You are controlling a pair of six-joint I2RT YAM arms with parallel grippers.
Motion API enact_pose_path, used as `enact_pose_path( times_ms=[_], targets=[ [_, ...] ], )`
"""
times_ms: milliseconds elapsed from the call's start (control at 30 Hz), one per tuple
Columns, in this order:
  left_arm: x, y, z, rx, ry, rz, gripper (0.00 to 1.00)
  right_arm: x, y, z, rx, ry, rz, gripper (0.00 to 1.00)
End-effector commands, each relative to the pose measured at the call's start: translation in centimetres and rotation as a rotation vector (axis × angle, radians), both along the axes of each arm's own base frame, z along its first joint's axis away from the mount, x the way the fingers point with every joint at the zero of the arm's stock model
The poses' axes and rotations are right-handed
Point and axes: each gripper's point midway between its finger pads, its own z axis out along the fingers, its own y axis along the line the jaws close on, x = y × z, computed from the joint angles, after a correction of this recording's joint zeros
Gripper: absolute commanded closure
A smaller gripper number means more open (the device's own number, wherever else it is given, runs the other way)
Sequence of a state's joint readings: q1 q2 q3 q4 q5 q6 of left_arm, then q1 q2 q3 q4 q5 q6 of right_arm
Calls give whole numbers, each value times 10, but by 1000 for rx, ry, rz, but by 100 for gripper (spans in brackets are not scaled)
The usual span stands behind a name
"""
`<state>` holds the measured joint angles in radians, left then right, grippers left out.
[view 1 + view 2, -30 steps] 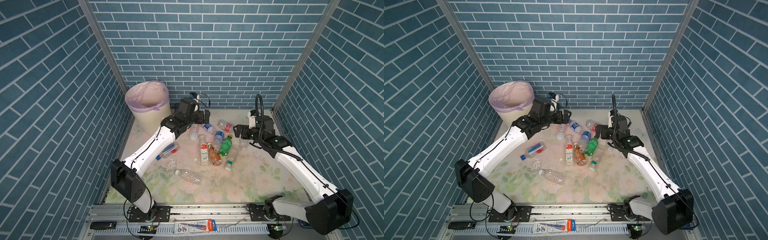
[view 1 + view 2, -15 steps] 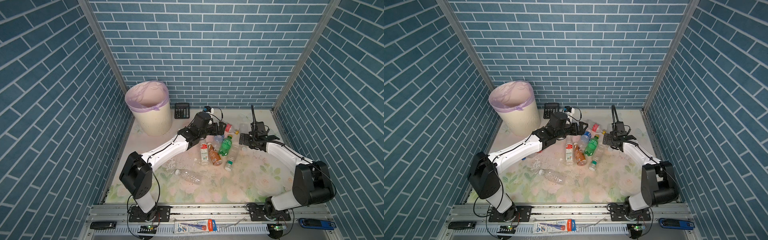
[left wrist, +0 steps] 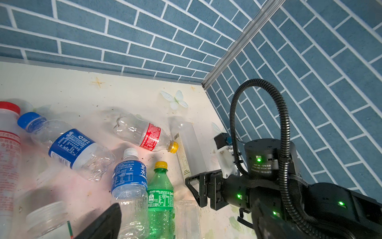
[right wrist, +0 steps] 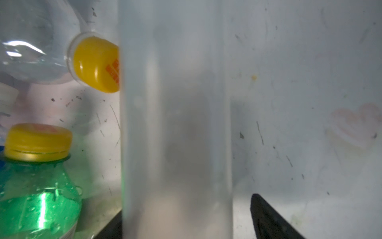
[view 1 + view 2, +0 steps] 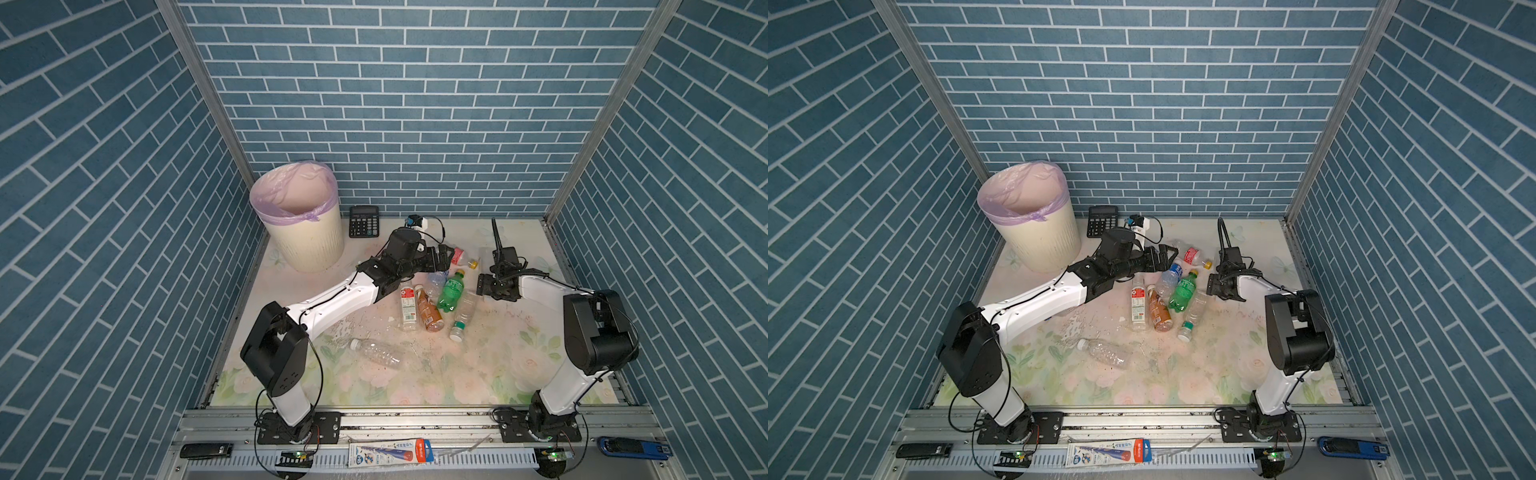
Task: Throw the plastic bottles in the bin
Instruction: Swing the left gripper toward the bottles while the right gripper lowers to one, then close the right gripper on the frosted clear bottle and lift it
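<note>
Several plastic bottles lie in a pile mid-floor: a green bottle (image 5: 451, 293) (image 3: 160, 198) (image 4: 37, 196), a red-labelled one with a yellow cap (image 5: 459, 257) (image 3: 144, 134), two blue-labelled ones (image 3: 72, 147), a white-labelled one (image 5: 408, 307) and an amber one (image 5: 430, 313). A clear bottle (image 5: 376, 353) lies alone nearer the front. My right gripper (image 5: 484, 286) (image 4: 182, 223) stands open low around a frosted bottle (image 4: 175, 124) (image 3: 187, 144), one finger (image 4: 268, 219) apart from it. My left gripper (image 5: 442, 257) hovers open over the blue-labelled bottles. The bin (image 5: 297, 216) stands at the back left.
A black calculator (image 5: 363, 221) lies against the back wall beside the bin. Brick-patterned walls close in the back and both sides. A pen package (image 5: 390, 453) and small tools sit on the front rail.
My left arm swung from beside the bin rightward and down to the bottle pile, uncovering the calculator. My right arm dropped to the floor and its jaws narrowed around the frosted bottle.
</note>
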<state>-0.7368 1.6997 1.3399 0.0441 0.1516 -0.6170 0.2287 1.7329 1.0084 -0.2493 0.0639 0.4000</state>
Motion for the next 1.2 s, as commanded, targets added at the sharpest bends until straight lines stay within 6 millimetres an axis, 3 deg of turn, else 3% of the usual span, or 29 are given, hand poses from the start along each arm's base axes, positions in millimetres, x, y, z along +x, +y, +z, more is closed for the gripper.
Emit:
enact_pose_path(
  times_ms=[0, 167, 333, 667, 867, 1167],
  targets=[
    [-3, -9, -12, -21, 32, -26, 1, 19, 1, 13, 3, -52, -6, 26],
    [-1, -13, -16, -23, 49, -28, 1, 18, -1, 16, -3, -61, -2, 46],
    [4, -21, -18, -44, 84, -36, 1, 11, -5, 30, 3, -95, -11, 52],
    [30, -35, 5, -170, 123, -34, 1, -13, 3, 93, 90, -196, 28, 56],
    [54, -41, 25, -242, 135, -44, 1, -28, 23, 135, 214, -301, 73, 57],
    [62, -60, 31, -288, 139, -105, 1, -52, 87, 171, 310, -377, 266, 57]
  ],
)
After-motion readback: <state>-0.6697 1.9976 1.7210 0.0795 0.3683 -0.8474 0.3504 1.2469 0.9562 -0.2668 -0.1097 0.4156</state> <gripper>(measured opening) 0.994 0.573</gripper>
